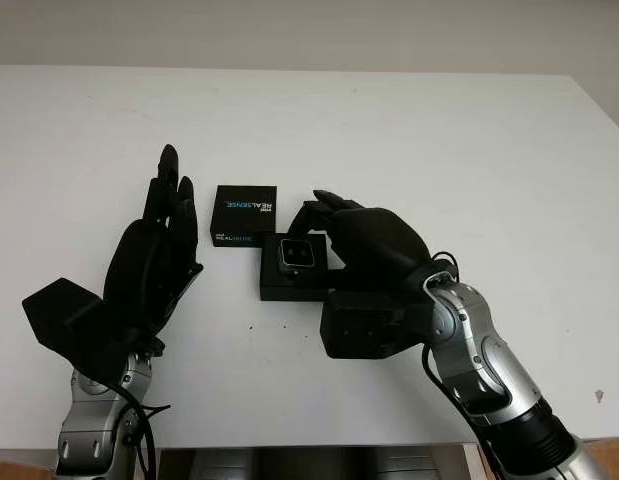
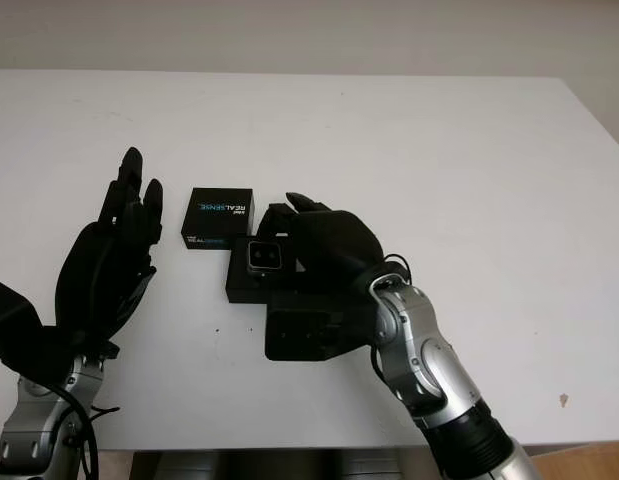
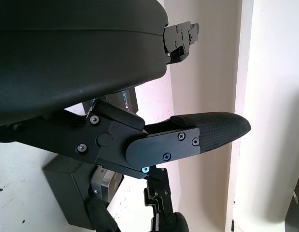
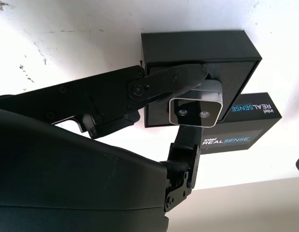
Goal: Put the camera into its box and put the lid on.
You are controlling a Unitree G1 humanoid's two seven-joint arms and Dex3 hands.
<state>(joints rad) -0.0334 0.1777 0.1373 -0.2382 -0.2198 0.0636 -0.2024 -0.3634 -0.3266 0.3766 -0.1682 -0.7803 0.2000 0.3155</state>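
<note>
While R robot hand [image 1: 334, 235] is at camera [image 1: 299, 254], box [image 1: 289, 285] partly hidden.

white table [image 1: 439, 150] | dark speck near front right edge [image 1: 601, 396]

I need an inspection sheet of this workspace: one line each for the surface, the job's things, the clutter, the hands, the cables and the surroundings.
Surface: white table, a few small dark specks near its front part.
Job's things: silver camera at the open black box; whether it already sits in the box I cannot tell. Lid, printed RealSense, lies on the table just behind the box, not yet on.
Clutter: nothing seen.
Hands: right hand partly open at the camera; left hand open, raised to the left of the lid.
Cables: black cable along the left forearm; none on the table.
Surroundings: plain pale wall behind the table.
</note>
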